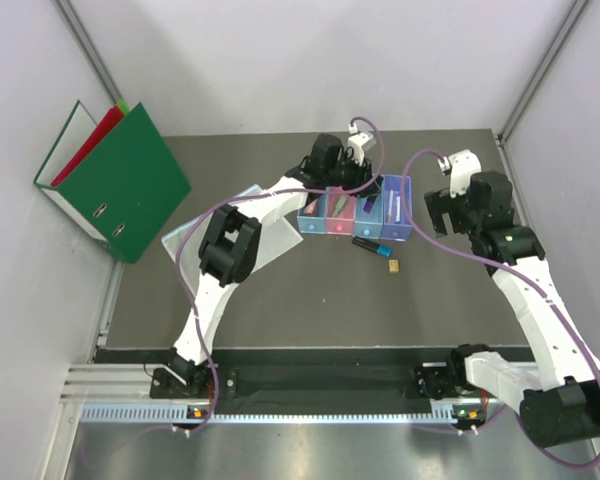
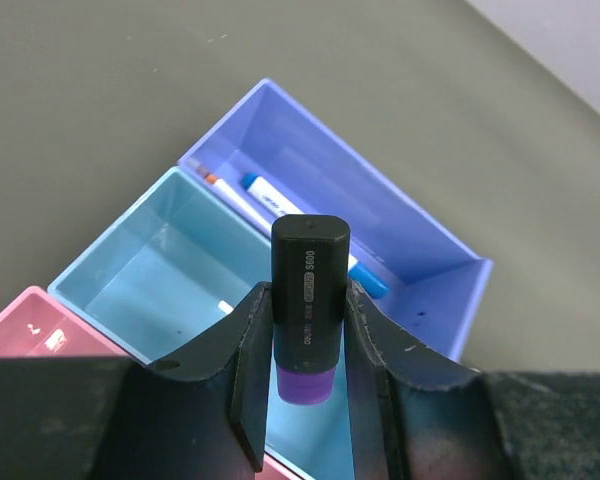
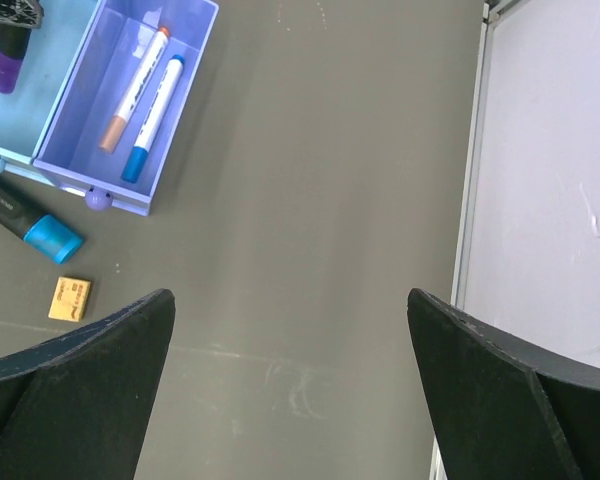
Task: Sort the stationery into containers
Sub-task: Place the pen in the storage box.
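Observation:
My left gripper (image 1: 352,172) (image 2: 308,292) is shut on a black marker with a purple end (image 2: 310,290), held upright over the blue bin (image 2: 150,270). The purple bin (image 2: 420,235) (image 3: 188,95) holds a blue-capped white marker (image 3: 155,115) and an orange-tipped white marker (image 3: 135,88). The four joined bins (image 1: 355,213) stand at mid-table. A black marker with a blue cap (image 1: 370,243) (image 3: 25,225) and a tiny tan block (image 1: 392,266) (image 3: 68,299) lie on the table just in front of them. My right gripper (image 1: 442,213) (image 3: 290,300) is open and empty, right of the bins.
A green ring binder with a red folder inside stands at the far left. A clear plastic sleeve (image 1: 275,240) lies under the left arm, left of the bins. A pale wall with a metal rail (image 3: 470,200) runs along the table's right edge.

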